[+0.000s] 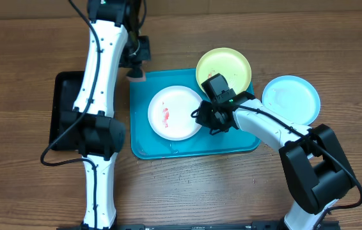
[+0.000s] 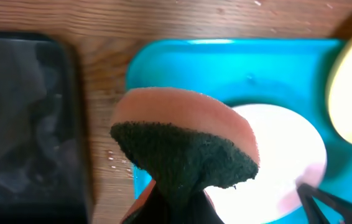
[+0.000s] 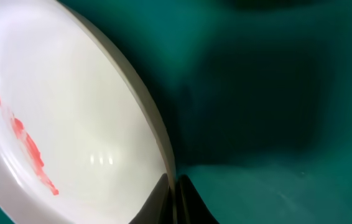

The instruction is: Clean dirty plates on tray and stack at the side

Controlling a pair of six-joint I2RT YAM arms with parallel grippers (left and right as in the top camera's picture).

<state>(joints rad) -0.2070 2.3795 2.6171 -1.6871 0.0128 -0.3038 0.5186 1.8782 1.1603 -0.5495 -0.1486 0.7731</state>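
The white plate (image 1: 174, 112) with a red smear lies on the turquoise tray (image 1: 232, 140). My right gripper (image 1: 201, 116) is shut on the white plate's right rim (image 3: 154, 124). The yellow-green plate (image 1: 223, 67) rests on the tray's far right corner and has small red marks. The light blue plate (image 1: 291, 99) lies on the table to the right of the tray. My left gripper (image 1: 135, 72) is shut on a sponge (image 2: 185, 143), pink with a dark green scrub side, held above the tray's far left corner (image 2: 163, 62).
A black tray (image 1: 62, 108) lies to the left of the turquoise tray, partly under my left arm; it also shows in the left wrist view (image 2: 20, 124). Bare wooden table surrounds both trays.
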